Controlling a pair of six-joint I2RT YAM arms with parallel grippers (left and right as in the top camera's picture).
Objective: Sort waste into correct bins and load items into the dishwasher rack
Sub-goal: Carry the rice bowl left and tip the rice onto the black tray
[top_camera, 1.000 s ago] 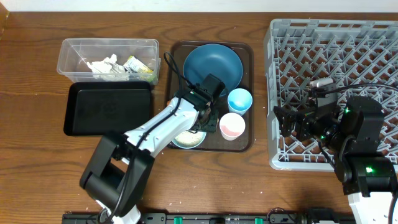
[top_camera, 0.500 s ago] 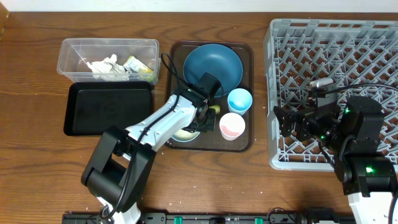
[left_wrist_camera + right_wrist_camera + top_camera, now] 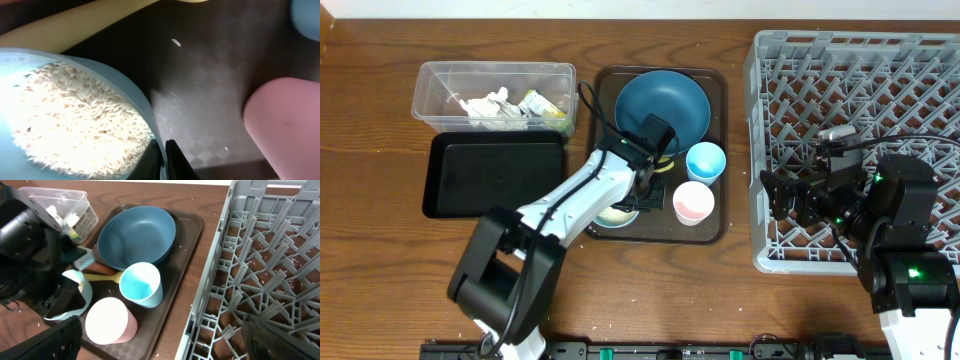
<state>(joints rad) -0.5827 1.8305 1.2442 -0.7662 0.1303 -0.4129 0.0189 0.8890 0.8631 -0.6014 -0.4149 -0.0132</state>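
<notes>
My left gripper (image 3: 163,159) is shut on the rim of the white bowl (image 3: 145,107), which is pale blue inside and full of rice grains (image 3: 70,110). The bowl (image 3: 618,218) stands on the brown serving tray, partly hidden by my arm. Beside it are the pink cup (image 3: 692,203), the light blue cup (image 3: 705,160) and the dark blue plate (image 3: 660,105). A yellow spoon and a carrot lie between bowl and plate. My right gripper (image 3: 785,195) is open and empty over the grey rack's (image 3: 860,90) front left corner.
The clear tub (image 3: 430,90) at the far left holds crumpled paper (image 3: 485,105) and a yellow-green packet (image 3: 538,103). The black tray (image 3: 495,175) lies just in front of it. The brown serving tray (image 3: 716,95) sits between the bins and the rack.
My left gripper has shifted slightly toward the plate at the bowl's rim. The right arm has not moved.
</notes>
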